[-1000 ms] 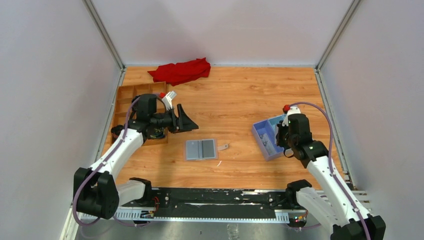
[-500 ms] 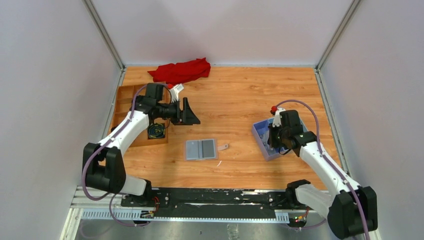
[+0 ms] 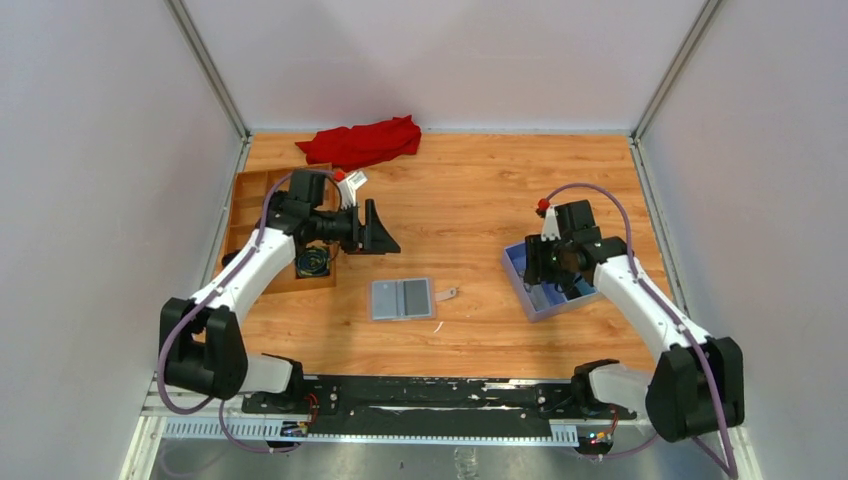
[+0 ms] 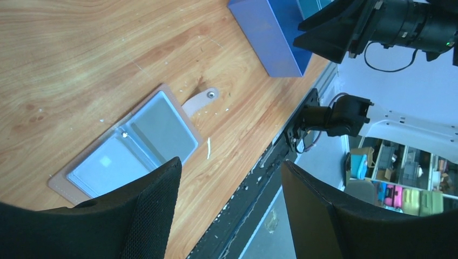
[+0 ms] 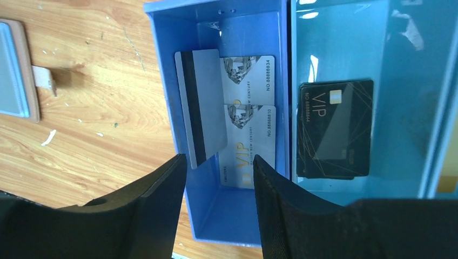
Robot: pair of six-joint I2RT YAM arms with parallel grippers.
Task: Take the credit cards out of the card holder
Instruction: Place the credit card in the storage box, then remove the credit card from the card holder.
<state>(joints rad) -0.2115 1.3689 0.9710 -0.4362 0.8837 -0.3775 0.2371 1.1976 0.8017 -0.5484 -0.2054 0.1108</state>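
Card holder point(image 3: 402, 298) lies open and flat mid-tabletop point(image 3: 480, 200), grey-blue inside with a tan rim, well apart from both arms. The credit cards point(image 5: 247, 118) (a grey striped one, two silver, black VIP) are down in the blue box point(image 5: 237, 226), right below the right fingers point(image 5: 146, 216), which are spread and empty. The left fingers point(image 4: 135, 216) are spread too, holding nothing.

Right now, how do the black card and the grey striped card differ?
The black card shows VIP lettering; the grey striped card shows a dark stripe. The black card sits in the paler compartment, the grey striped card in the deeper blue one. Both lie inside the blue box.
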